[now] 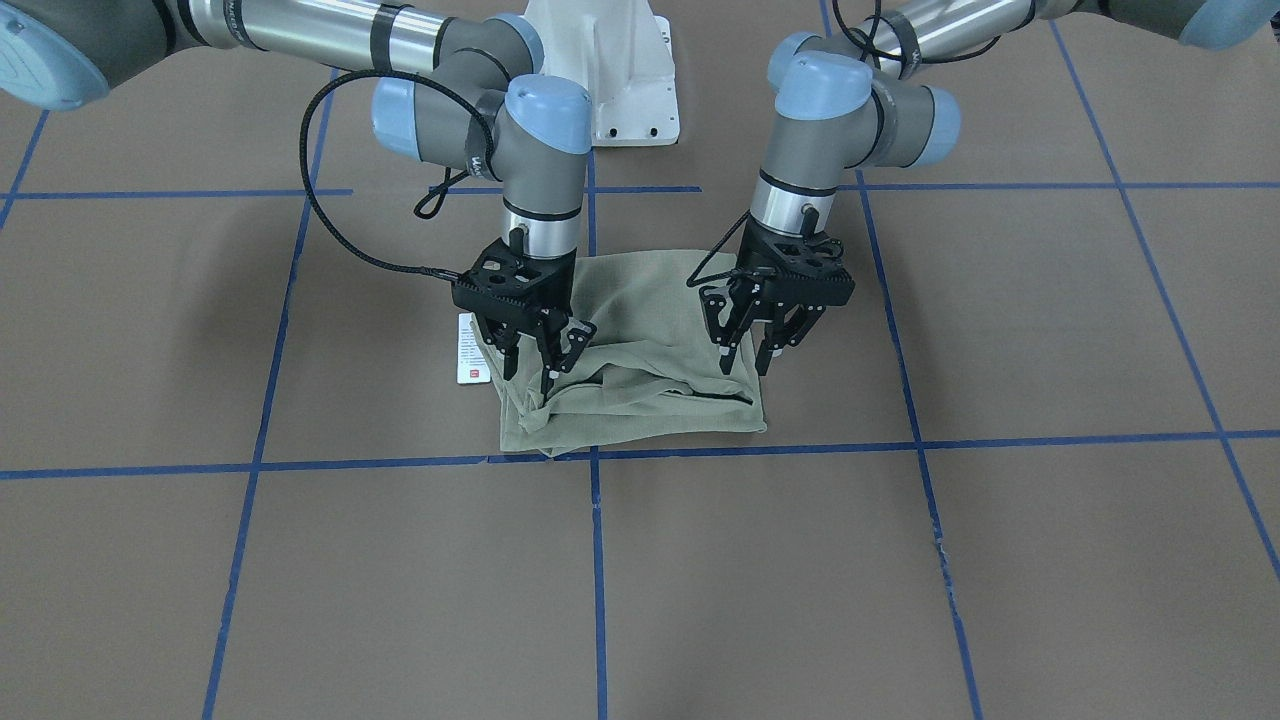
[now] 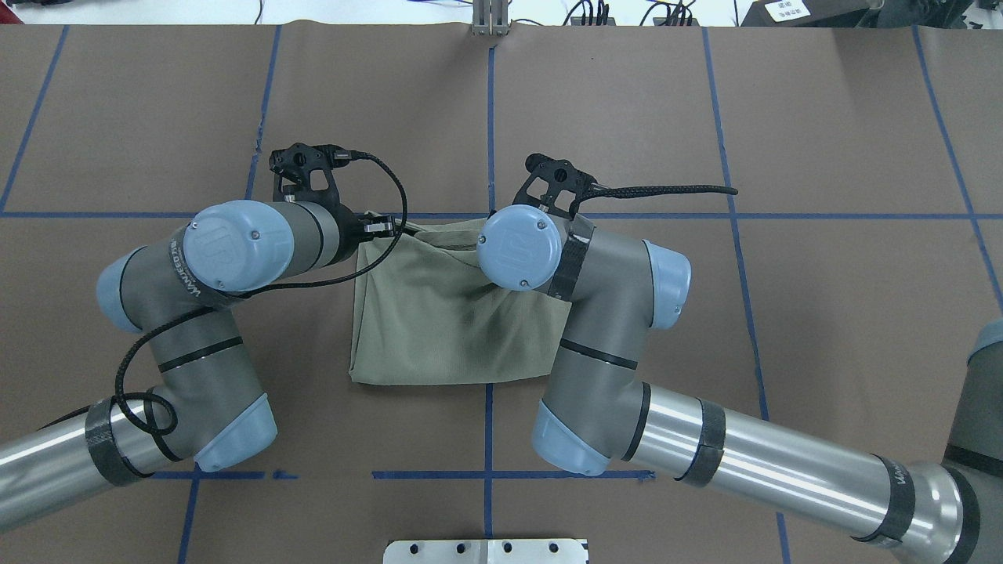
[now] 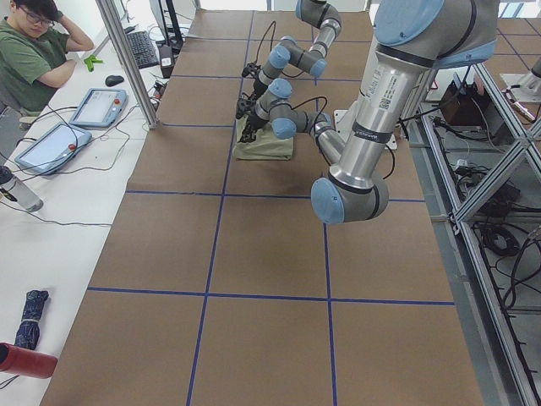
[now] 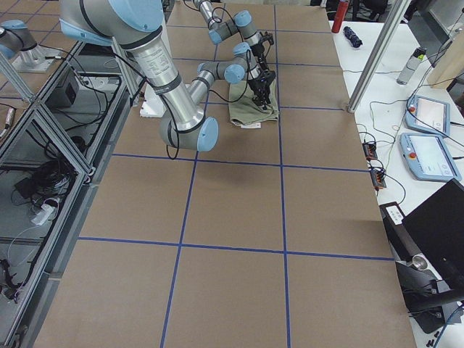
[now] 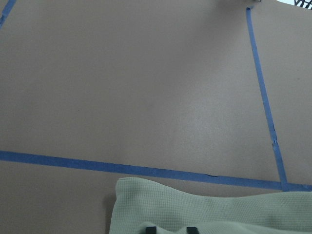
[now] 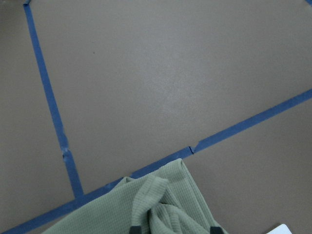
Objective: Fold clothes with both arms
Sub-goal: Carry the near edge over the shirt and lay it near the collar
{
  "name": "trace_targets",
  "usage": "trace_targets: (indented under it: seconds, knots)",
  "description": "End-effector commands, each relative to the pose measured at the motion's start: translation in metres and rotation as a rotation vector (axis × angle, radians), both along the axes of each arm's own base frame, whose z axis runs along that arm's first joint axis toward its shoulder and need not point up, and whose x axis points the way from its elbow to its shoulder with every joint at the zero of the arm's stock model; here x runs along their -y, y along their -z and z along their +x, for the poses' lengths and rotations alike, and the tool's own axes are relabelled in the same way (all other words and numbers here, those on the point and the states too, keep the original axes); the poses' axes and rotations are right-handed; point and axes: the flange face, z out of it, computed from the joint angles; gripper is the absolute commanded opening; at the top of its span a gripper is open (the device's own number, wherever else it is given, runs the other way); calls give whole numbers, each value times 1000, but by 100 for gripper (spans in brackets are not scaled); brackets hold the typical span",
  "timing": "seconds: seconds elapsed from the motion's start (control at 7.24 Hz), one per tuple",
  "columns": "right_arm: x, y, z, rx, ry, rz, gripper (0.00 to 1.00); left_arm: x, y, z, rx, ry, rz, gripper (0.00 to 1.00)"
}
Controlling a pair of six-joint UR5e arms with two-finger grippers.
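The olive-green shirt lies folded into a small rectangle on the brown table, by a crossing of blue tape lines. It also shows in the overhead view. Its white hang tag sticks out beside it. My left gripper stands open, fingertips pointing down just over the shirt's front corner on its side. My right gripper stands open over the other front corner, where the cloth is bunched into a ridge. The left wrist view shows flat cloth at the fingertips; the right wrist view shows rumpled cloth.
The white pedestal base stands behind the shirt. Blue tape lines divide the brown table into squares. An operator sits at a side bench with tablets. Bottles stand on the other side bench.
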Motion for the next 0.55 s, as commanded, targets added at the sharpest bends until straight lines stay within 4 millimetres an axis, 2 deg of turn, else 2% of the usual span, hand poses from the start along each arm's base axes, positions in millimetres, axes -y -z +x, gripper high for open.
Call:
trace_targets:
  seconds: [0.0,0.14,0.28,0.41]
  knots:
    - [0,26,3,31,43,6,100,23,0,-35,31,-124,91,100]
    - [-18,24,-11,31,63,6,100,22,-7,-36,28,-125,95,100]
    - [-20,20,-17,22,61,5,88,22,-8,-36,28,-126,93,100]
    - [-18,15,-18,10,63,10,46,21,-9,-35,26,-124,87,100]
